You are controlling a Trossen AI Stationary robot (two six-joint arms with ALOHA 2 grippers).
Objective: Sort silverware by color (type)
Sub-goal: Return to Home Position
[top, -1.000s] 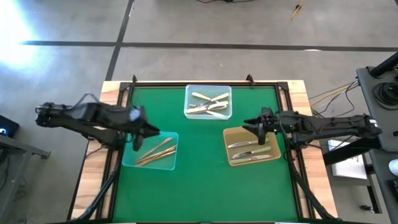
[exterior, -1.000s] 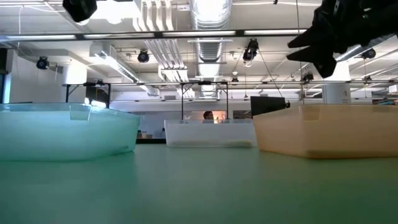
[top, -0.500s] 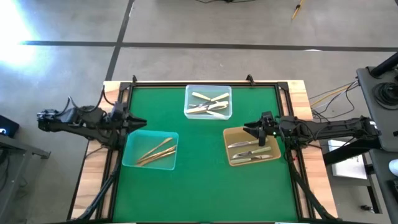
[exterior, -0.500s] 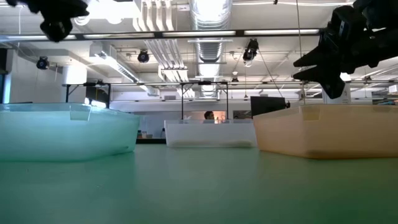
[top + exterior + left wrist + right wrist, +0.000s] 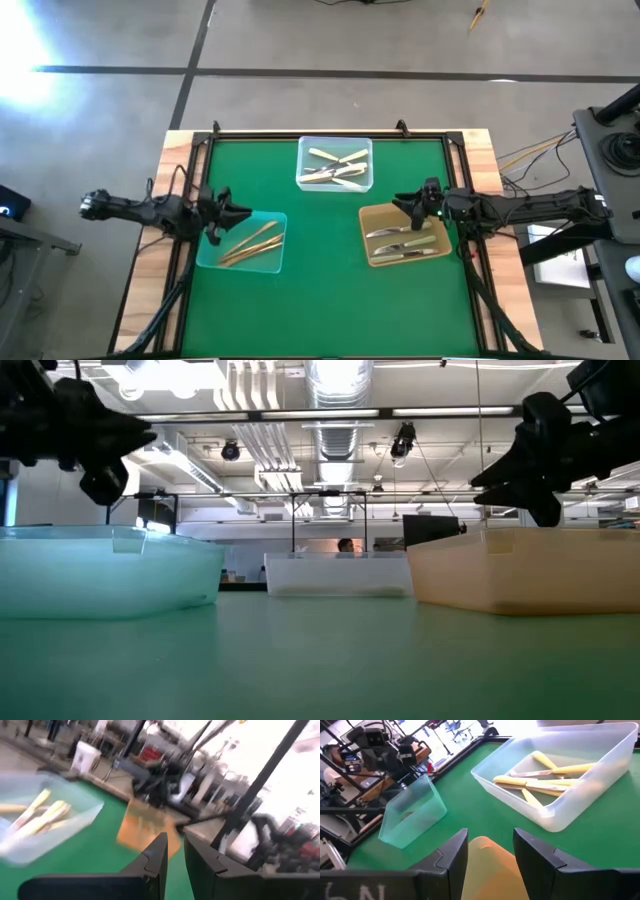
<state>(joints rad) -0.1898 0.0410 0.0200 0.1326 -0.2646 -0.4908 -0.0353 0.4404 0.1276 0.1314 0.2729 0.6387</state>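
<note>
The silverware lies in three trays. Coppery gold pieces [image 5: 250, 242] lie in the teal tray [image 5: 208, 256] at the left. Silver pieces [image 5: 405, 243] lie in the amber tray [image 5: 372, 258] at the right. Cream pieces [image 5: 545, 772] lie in the clear tray [image 5: 303, 165] at the far middle, with a silver one among them. My left gripper [image 5: 176, 852] hangs level over the teal tray's left rim, open by a narrow gap, holding nothing. My right gripper [image 5: 490, 845] hangs open over the amber tray's far part, holding nothing.
Bare green mat [image 5: 320, 290] lies between and in front of the trays. A black frame [image 5: 330, 133] borders the mat, with wooden table edges outside it. Cables run along both sides.
My left gripper has sunk from high above the teal tray to well above its left rim, tipping from downward toward level as the arm folded back toward the table's left edge. My right gripper has sunk a little over the amber tray. No utensil has moved.
</note>
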